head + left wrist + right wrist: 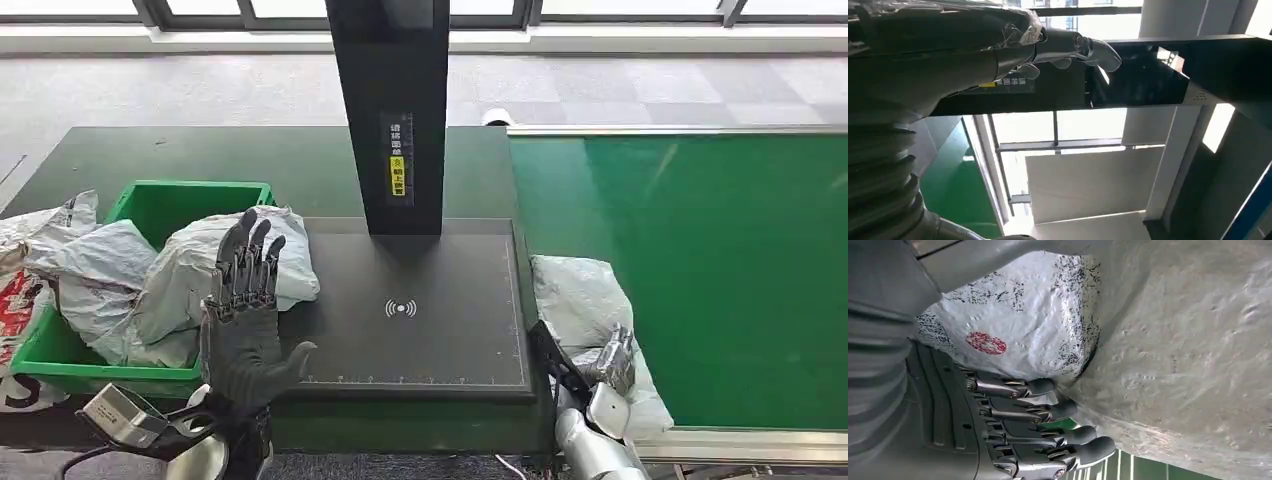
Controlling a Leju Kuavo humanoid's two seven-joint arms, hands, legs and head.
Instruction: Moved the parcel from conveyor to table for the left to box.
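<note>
Now right hand (pixel 612 360) grips parcel (pixel 580 290) at conveyor (pixel 700 260) edge.

A black scanner pad (pixel 410 300) with a wireless symbol lies at the worktop's (pixel 250 150) front edge, a black post (pixel 390 110) rising from its rear. Beyond the worktop's far edge runs grey carpet (pixel 200 85) below windows (pixel 240 8).

Dark table (pixel 120 150) bears a green bin (pixel 160 205) and black scanner pad (pixel 415 300)
</note>
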